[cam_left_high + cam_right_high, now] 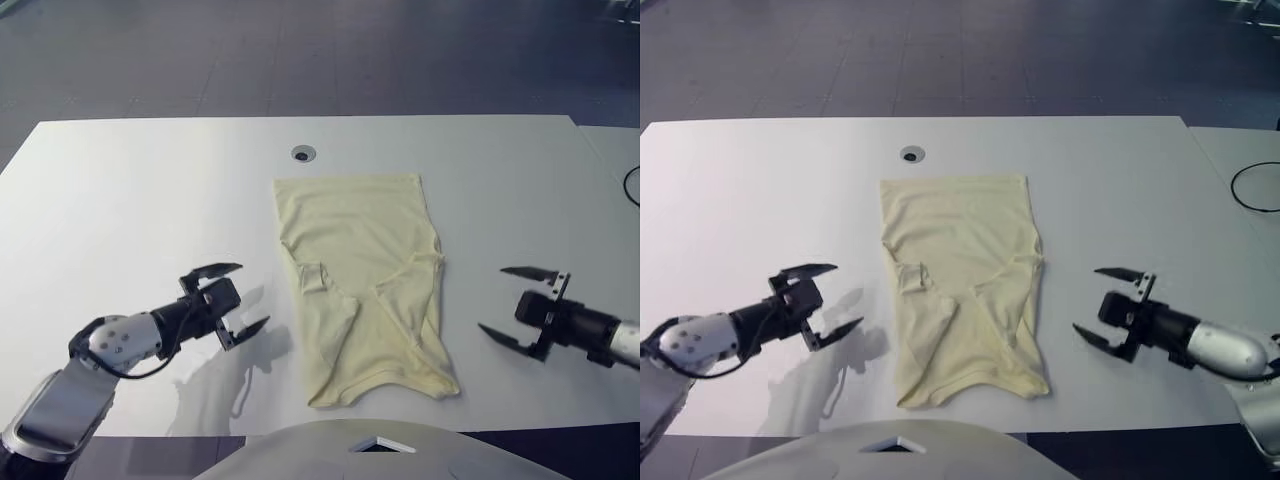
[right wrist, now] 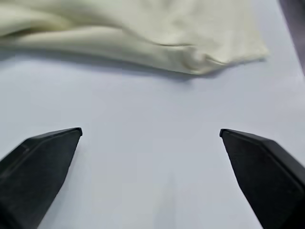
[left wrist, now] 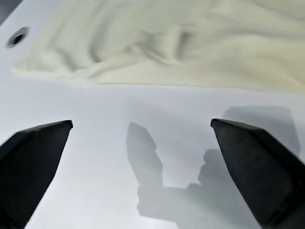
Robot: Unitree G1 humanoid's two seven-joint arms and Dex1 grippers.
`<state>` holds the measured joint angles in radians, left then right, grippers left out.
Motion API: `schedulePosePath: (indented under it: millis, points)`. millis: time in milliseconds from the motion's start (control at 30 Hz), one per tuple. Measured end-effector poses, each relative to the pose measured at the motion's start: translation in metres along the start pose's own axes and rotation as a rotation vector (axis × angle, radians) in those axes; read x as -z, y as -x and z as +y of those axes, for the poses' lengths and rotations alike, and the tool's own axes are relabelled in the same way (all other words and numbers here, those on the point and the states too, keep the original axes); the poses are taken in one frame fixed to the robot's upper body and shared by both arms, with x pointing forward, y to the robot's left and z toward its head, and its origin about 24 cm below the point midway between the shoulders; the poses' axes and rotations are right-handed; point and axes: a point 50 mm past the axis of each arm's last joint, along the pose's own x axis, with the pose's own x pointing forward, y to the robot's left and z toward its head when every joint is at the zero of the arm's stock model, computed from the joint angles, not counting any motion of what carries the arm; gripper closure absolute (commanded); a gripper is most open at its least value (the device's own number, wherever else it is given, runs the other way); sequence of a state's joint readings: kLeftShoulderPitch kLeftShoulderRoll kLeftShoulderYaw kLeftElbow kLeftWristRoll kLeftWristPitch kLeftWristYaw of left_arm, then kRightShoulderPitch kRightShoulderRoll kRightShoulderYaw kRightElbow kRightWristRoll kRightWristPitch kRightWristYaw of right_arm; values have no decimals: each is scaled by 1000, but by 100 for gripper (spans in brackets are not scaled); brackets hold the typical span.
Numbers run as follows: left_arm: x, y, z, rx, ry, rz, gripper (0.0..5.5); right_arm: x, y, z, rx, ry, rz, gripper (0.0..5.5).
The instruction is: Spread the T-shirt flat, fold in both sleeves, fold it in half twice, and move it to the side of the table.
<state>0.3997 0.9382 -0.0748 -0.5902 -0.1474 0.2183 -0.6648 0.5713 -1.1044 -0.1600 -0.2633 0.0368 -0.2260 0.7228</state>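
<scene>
While the T-shirt (image 1: 360,290) lies between them, left and right jaws gape wide.

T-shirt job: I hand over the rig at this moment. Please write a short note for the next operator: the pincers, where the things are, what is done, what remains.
Left pincer: open, empty, over the table to the left of the T-shirt, not touching it.
Right pincer: open, empty, to the right of the T-shirt, apart from it.
T-shirt: lies mid-table as a broad, rough rectangle; its near end is somewhat wrinkled.
Done: spread out; both sleeves appear folded in.
Left: fold in half twice, then move it to the side of the table.
</scene>
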Motion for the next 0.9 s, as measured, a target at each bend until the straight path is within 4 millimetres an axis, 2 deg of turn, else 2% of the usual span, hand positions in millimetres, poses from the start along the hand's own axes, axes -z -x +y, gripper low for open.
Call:
schedulePosePath:
  millis: [100,200,300,500,600,900]
  points:
    - [7,-3,-23,125,-159,-27,10,-8,-1,13,-93,215,-99,12]
    - [6,-3,-41,243,-395,-139,10,-18,-3,25,-189,448,-227,12]
    - [5,-7,-48,257,-479,-203,10,-22,-6,29,-209,493,-275,12]
    - [-1,-22,-57,166,-643,-294,10,-29,-14,33,-195,503,-328,12]
    - [-3,-29,-60,143,-689,-301,60,-32,-20,35,-200,515,-343,10]
    - [-2,-35,-70,184,-702,-300,239,-36,-34,40,-189,504,-378,169]
